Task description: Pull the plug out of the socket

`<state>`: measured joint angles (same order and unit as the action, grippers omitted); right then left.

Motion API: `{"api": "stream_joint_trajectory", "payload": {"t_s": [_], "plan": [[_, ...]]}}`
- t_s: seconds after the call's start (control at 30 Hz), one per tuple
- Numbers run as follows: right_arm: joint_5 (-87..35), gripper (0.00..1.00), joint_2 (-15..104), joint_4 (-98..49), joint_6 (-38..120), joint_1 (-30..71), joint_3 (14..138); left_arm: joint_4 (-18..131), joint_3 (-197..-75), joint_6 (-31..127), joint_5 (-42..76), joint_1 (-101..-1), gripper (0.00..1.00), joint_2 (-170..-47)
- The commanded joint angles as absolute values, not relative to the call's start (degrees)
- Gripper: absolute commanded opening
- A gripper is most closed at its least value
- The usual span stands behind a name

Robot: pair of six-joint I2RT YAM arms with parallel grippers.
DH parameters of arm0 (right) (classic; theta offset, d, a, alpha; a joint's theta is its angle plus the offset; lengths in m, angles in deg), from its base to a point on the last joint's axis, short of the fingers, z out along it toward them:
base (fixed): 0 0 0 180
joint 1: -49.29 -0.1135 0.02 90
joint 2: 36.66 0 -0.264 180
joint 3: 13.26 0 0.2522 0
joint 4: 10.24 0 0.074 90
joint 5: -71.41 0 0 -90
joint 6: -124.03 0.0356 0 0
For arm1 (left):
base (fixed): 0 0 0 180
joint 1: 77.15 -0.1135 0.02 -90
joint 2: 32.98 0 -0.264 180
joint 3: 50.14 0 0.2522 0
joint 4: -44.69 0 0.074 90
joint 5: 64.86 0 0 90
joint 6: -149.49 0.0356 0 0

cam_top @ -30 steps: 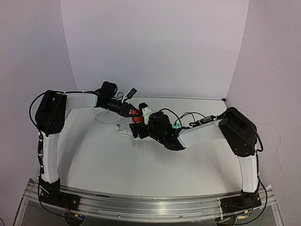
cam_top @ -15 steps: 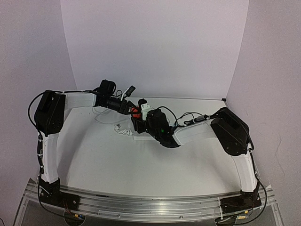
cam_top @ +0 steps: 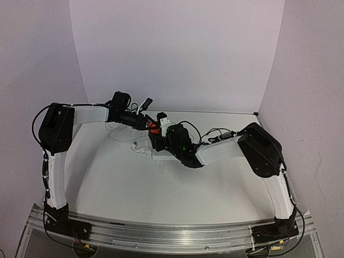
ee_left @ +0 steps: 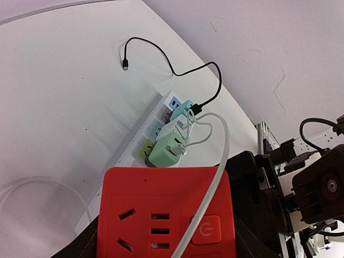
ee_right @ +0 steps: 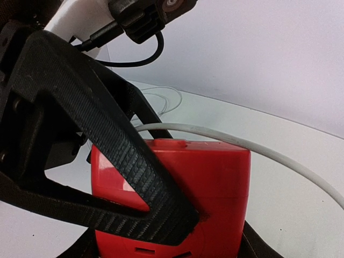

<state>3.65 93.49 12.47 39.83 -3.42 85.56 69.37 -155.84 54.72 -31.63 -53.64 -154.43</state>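
Red plug: I had left gripper and right gripper both clamped on it. Socket: lay flat on surface. Pull: done, I judged; plug held in the air.

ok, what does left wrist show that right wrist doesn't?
Only left wrist: the white power strip with a green charger, a white charger and a teal charger plugged in, plus a black cable with one free end. Only right wrist: the left gripper's black finger lying across the red adapter. Both: the red adapter and the white cord over it.
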Motion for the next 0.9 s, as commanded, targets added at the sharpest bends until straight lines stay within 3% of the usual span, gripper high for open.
{"api": "stream_joint_trajectory", "payload": {"t_s": [0.0,0.2,0.3,0.37,0.73,0.87], "plan": [[2.3,0.03,93.7,17.1,41.8,-3.0,87.4,66.6,-155.3,53.0,-37.7,-52.2,0.00,-150.7],[1.4,0.00,91.8,17.3,41.9,-3.0,85.1,66.2,-155.5,52.9,-37.9,-52.2,0.02,-151.0],[1.1,0.00,90.1,17.1,42.5,-3.0,82.9,65.8,-155.9,53.2,-36.8,-52.3,0.41,-151.1],[0.8,0.00,89.2,16.9,42.6,-3.0,81.4,66.3,-156.4,54.8,-36.1,-52.3,0.53,-151.1],[-2.7,0.00,84.6,12.9,41.6,-3.1,77.0,65.4,-157.6,56.2,-38.2,-52.6,0.93,-150.9],[-3.6,0.00,83.4,11.8,42.5,-3.1,75.2,65.0,-158.1,56.4,-39.4,-52.8,0.98,-150.8]]}}
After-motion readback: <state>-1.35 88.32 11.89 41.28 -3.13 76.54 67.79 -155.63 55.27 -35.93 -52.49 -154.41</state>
